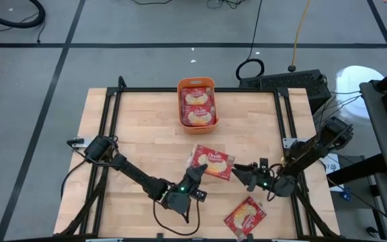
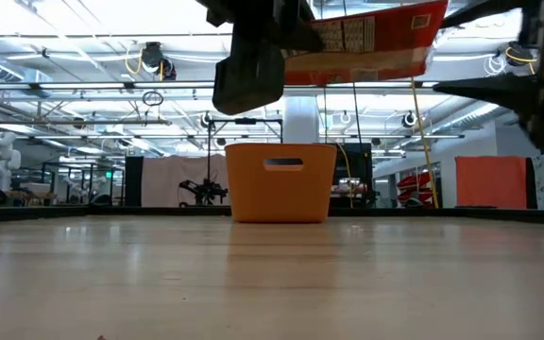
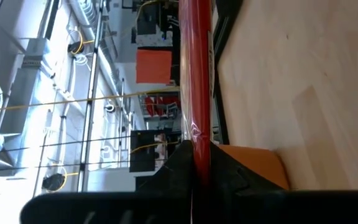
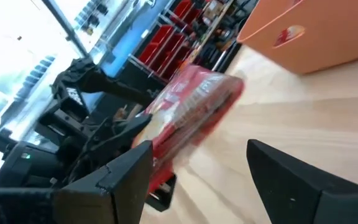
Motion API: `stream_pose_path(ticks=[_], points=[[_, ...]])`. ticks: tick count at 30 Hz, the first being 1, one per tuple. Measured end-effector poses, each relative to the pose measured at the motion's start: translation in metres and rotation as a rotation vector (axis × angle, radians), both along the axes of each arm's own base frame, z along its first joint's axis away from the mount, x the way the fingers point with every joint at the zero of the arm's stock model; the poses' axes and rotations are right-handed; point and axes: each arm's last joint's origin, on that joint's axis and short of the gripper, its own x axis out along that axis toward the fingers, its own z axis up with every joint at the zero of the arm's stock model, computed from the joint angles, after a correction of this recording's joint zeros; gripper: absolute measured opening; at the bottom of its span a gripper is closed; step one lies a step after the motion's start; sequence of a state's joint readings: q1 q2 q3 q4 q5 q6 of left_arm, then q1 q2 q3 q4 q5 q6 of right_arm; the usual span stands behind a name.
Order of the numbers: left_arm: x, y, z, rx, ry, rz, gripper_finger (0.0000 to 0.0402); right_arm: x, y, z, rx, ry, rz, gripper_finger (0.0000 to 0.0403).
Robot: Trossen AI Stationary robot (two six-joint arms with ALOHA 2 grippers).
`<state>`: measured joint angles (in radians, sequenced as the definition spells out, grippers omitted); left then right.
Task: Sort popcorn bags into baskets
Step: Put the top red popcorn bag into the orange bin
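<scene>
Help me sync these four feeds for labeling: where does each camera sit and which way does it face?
High: overhead, looking straight down on the table; both arms show.
Low: at tabletop level, facing the orange basket; arms enter from above.
Left wrist: on the left arm, looking along the held popcorn bag, left gripper shut on it.
Right wrist: on the right arm, facing that bag; right gripper open.
All four share the bag and basket.
</scene>
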<state>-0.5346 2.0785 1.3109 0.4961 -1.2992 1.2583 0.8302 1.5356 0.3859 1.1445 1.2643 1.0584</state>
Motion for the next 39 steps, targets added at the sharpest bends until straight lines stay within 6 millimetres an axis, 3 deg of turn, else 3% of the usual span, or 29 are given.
stream_pose_path(ticks=[13, 23, 26, 30, 35, 39], points=[[0.002, 0.002, 0.000, 0.010, 0.017, -0.018, 0.0022, 0.035, -0.024, 0.014, -0.003, -0.048, 0.116, 0.0249], [0.001, 0.001, 0.000, -0.024, -0.014, -0.019, 0.0035, 0.037, -0.026, 0.014, -0.062, -0.026, 0.119, 0.0133], [0.000, -0.001, -0.001, -0.033, -0.021, -0.025, 0.0067, 0.037, -0.026, 0.016, -0.086, -0.026, 0.109, 0.0104], [-0.005, -0.010, -0.001, -0.074, -0.059, -0.042, 0.0138, 0.037, -0.028, 0.021, -0.139, -0.035, 0.083, 0.0080], [-0.012, -0.019, 0.000, -0.252, -0.256, 0.008, 0.0228, 0.036, -0.029, 0.030, -0.273, -0.046, 0.057, 0.0063], [-0.022, -0.035, 0.003, -0.390, -0.388, -0.015, 0.0260, 0.034, -0.031, 0.037, -0.370, -0.031, 0.044, 0.0048]])
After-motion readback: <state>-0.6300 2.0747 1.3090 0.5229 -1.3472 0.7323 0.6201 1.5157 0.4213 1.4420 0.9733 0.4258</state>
